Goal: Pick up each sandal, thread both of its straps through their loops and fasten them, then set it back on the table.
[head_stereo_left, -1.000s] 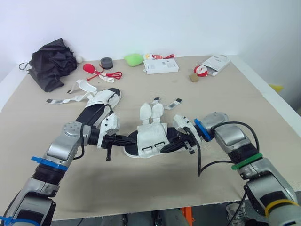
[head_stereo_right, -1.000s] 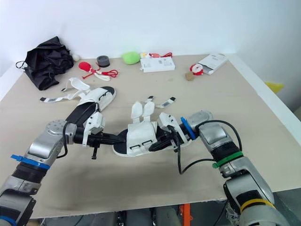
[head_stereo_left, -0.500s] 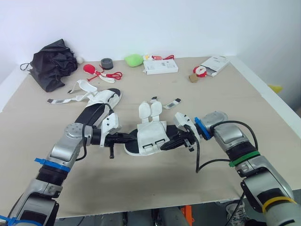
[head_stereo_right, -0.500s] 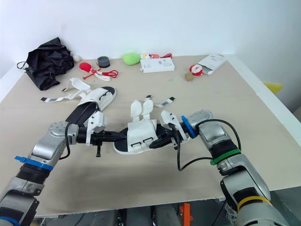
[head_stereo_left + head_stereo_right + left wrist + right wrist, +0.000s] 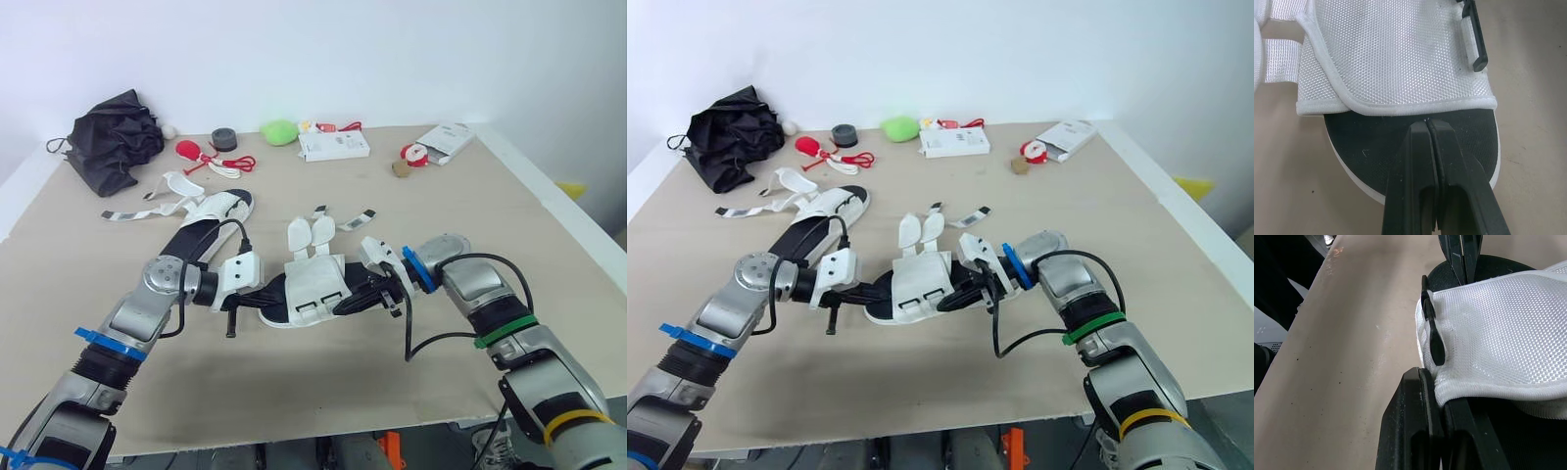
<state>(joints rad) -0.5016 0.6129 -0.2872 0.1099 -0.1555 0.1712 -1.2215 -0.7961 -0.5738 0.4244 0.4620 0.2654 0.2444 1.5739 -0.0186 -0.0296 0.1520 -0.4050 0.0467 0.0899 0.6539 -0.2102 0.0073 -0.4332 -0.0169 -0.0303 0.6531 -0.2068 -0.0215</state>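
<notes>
A white mesh sandal (image 5: 315, 284) with a black footbed lies mid-table between both arms, its two straps (image 5: 343, 215) loose on the far side. My left gripper (image 5: 1427, 122) is shut, its tips over the black footbed at the edge of the mesh upper (image 5: 1396, 54). From the other side, my right gripper (image 5: 1437, 389) is shut on the edge of that mesh upper, beside a black buckle (image 5: 1432, 335). The second sandal (image 5: 211, 220) lies further left, its straps (image 5: 157, 194) spread open.
Along the far edge sit a black bag (image 5: 113, 137), a red toy with cord (image 5: 196, 152), a grey tape roll (image 5: 223, 140), a green lump (image 5: 279, 130), a white box (image 5: 335, 145) and a white packet (image 5: 446, 137). The table's front edge (image 5: 323, 431) is close.
My left wrist has turned. The right gripper keeps its hold and the sandal has barely moved.
</notes>
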